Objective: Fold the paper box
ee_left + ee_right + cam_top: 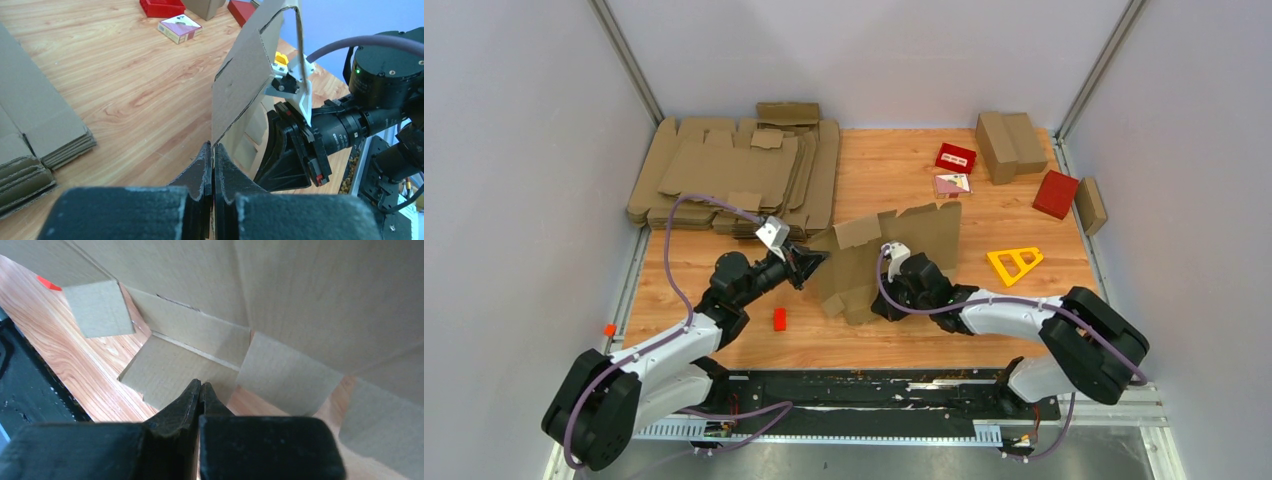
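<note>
From above, the paper box stands half-raised in the middle of the counter, between your two arms, with its panels tilted up and not lying flat. The left tool meets the box's left edge. The right tool is tucked in low on the near side. I judge that holding it from both sides is what stops the blank flopping down while the walls are formed. The stack of flat blanks lies well apart at the far left.

From the left wrist, the left tool is clenched on the thin edge of the paper box, and the panel rises upright out of the jaws. This pinch probably serves as your anchor. The right arm sits just beyond the panel.

From the right wrist, the right tool has its fingers pressed together, pointing at a low flap that lies near the counter. You cannot tell from here whether any card is nipped between them. The paper box fills the view above, with its side tabs hanging loose, so the folding looks only partly done.
</note>
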Action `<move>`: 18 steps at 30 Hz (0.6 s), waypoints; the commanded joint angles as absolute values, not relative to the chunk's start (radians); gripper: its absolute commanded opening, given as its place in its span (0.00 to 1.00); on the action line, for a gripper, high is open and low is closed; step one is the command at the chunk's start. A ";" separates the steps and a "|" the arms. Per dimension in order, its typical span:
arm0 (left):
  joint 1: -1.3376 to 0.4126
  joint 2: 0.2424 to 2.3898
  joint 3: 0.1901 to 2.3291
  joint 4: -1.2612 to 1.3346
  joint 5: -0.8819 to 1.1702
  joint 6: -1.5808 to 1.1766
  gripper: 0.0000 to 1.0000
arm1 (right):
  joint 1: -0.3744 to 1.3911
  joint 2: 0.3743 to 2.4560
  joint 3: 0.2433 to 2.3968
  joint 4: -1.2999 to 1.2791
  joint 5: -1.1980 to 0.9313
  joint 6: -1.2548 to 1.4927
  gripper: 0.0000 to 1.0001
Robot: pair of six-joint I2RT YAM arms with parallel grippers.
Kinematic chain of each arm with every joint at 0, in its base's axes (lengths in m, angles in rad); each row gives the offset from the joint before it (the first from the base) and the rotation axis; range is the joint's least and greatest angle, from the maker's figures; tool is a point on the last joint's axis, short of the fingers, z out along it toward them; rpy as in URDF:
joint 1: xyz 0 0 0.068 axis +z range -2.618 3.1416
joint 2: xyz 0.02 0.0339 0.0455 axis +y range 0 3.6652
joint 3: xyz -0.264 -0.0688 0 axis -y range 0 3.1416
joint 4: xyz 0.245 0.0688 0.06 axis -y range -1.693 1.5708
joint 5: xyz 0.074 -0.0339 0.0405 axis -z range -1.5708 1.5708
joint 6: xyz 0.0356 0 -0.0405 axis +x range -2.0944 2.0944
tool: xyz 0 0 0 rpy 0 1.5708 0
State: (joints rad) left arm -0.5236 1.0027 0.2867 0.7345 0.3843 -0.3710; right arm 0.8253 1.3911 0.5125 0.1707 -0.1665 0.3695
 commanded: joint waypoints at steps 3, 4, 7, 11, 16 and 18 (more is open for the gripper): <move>-0.525 1.013 0.305 0.752 0.386 -0.348 0.00 | 0.844 1.403 0.477 0.209 -0.139 0.408 0.00; -0.525 1.022 0.308 0.752 0.387 -0.346 0.00 | 0.844 1.406 0.475 0.210 -0.140 0.408 0.00; -0.526 1.049 0.315 0.747 0.382 -0.345 0.00 | 0.853 1.424 0.474 0.220 -0.146 0.414 0.00; -0.526 1.071 0.327 0.726 0.355 -0.358 0.00 | 0.883 1.463 0.475 0.241 -0.131 0.422 0.00; -0.538 1.105 0.321 0.765 0.300 -0.405 0.00 | 0.922 1.514 0.488 0.263 -0.122 0.432 0.00; -0.538 1.133 0.321 0.795 0.293 -0.449 0.00 | 0.936 1.527 0.501 0.264 -0.117 0.433 0.00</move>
State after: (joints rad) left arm -0.5251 1.0943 0.2909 0.7361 0.3141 -0.3744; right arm 0.9043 1.4765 0.4835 0.2726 -0.1387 0.4088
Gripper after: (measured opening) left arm 0.009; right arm 0.009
